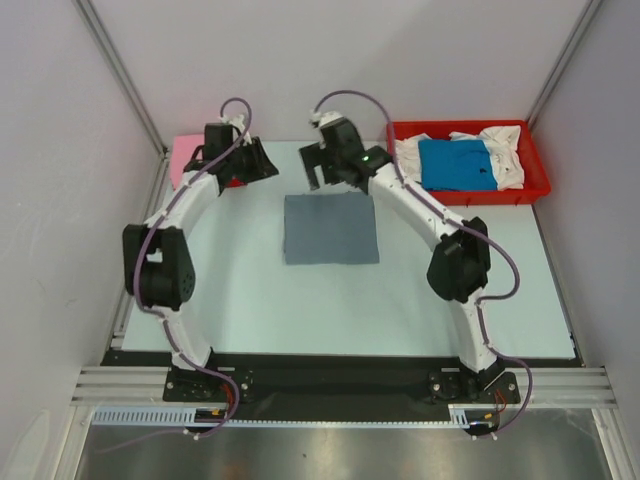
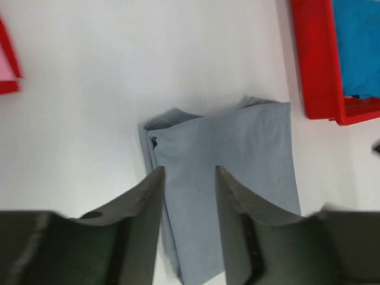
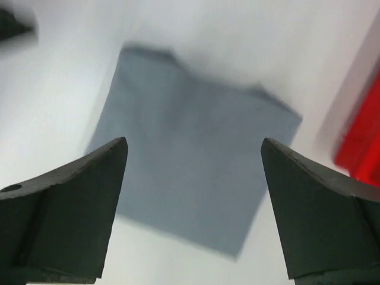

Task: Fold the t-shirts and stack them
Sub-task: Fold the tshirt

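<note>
A slate grey t-shirt (image 1: pixel 330 228) lies folded into a flat rectangle in the middle of the table. It also shows in the left wrist view (image 2: pixel 243 148) and the right wrist view (image 3: pixel 190 160). My left gripper (image 1: pixel 268 166) hovers at the shirt's back left, open and empty (image 2: pixel 187 172). My right gripper (image 1: pixel 325 180) hovers over the shirt's far edge, wide open and empty (image 3: pixel 193 142). A pink t-shirt (image 1: pixel 187 155) lies at the back left with a red edge under it (image 2: pixel 6 86). A bright blue t-shirt (image 1: pixel 458 163) lies on a white one (image 1: pixel 508 160).
A red plastic tray (image 1: pixel 540 185) at the back right holds the blue and white shirts; its rim shows in the left wrist view (image 2: pixel 314 65) and the right wrist view (image 3: pixel 362 148). Grey walls with metal posts enclose the table.
</note>
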`<action>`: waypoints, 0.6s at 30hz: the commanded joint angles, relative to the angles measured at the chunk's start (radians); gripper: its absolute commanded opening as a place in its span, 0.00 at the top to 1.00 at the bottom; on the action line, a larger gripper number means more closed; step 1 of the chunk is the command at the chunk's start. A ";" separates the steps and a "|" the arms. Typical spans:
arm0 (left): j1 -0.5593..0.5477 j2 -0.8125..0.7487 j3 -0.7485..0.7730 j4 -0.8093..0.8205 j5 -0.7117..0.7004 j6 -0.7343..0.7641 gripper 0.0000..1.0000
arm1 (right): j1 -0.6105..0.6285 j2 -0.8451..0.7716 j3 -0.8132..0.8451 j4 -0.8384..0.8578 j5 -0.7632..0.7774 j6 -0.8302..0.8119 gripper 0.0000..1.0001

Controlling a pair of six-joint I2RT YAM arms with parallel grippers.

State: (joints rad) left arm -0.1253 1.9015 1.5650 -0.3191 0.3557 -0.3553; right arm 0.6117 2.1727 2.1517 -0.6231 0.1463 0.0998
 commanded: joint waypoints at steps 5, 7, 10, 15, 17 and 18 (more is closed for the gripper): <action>0.001 -0.246 -0.180 -0.057 -0.196 0.046 0.26 | 0.255 -0.255 -0.299 -0.033 0.634 -0.138 0.03; 0.006 -0.297 -0.244 -0.022 -0.189 0.016 0.18 | 0.281 -0.266 -0.332 -0.084 0.463 -0.199 0.11; 0.026 -0.346 -0.298 -0.028 -0.196 -0.034 0.07 | 0.341 -0.307 -0.448 -0.017 0.314 -0.254 0.17; 0.190 -0.403 -0.433 0.051 0.035 -0.174 0.00 | 0.508 -0.300 -0.628 0.132 0.358 -0.421 0.08; 0.217 -0.410 -0.431 0.020 0.042 -0.174 0.00 | 0.545 -0.289 -0.694 0.202 0.351 -0.460 0.08; 0.237 -0.417 -0.427 -0.007 0.011 -0.168 0.00 | 0.566 -0.269 -0.711 0.226 0.354 -0.478 0.09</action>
State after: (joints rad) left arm 0.0666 1.5604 1.1282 -0.3363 0.3168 -0.4728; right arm 1.1194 1.8977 1.4765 -0.5350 0.4999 -0.2653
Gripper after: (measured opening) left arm 0.996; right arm 0.915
